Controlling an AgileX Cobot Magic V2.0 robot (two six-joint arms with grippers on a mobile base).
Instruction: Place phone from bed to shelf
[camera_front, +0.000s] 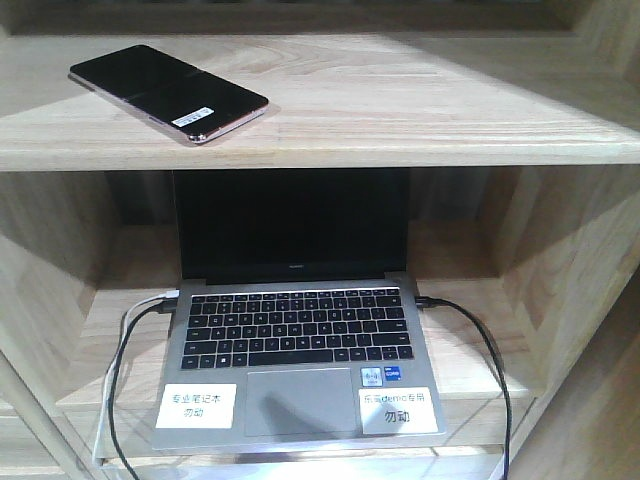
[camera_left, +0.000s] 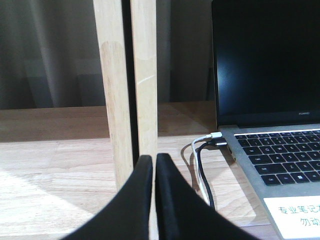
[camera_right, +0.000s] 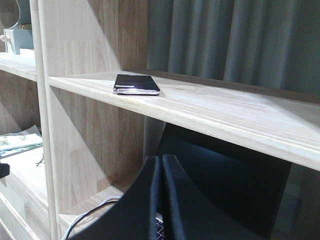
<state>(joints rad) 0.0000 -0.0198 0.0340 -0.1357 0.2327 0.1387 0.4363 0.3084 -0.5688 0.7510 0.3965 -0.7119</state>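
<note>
The glossy black phone (camera_front: 168, 92) with its pinkish-gold edge and white sticker lies flat on the upper board of the pale wood shelf (camera_front: 400, 110), at the left. It also shows in the right wrist view as the phone (camera_right: 136, 84) resting on the shelf board (camera_right: 215, 107). My left gripper (camera_left: 154, 159) is shut and holds nothing, low in front of a shelf upright (camera_left: 131, 85). My right gripper (camera_right: 161, 159) is shut and holds nothing, below the phone's board. The bed is out of view.
A silver laptop (camera_front: 300, 350) with a black screen stands open in the bay below the phone, with black and white cables (camera_front: 125, 360) at its left and a black cable (camera_front: 480, 350) at its right. Books (camera_right: 17, 142) lie in the neighbouring bay. Grey curtains (camera_right: 225, 40) hang behind.
</note>
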